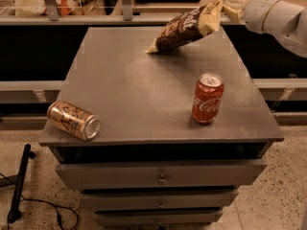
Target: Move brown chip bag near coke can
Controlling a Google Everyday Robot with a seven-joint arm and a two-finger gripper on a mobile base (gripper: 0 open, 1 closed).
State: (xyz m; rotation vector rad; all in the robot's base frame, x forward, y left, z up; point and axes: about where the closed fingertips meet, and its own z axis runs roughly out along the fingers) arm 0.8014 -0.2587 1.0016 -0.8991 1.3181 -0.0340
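Note:
The brown chip bag [186, 28] hangs tilted over the far middle of the grey cabinet top [129, 90], its lower left corner touching or just above the surface. My gripper [229, 5] comes in from the upper right and is shut on the bag's cream upper end. The coke can [207, 98] stands upright near the right front of the top, well in front of the bag and apart from it.
A gold-tan can [74, 120] lies on its side at the front left corner. Drawers [160, 176] sit below the top. A shelf with metal rails [86, 13] runs behind the cabinet. A black cable and stand [19, 186] lie on the floor at left.

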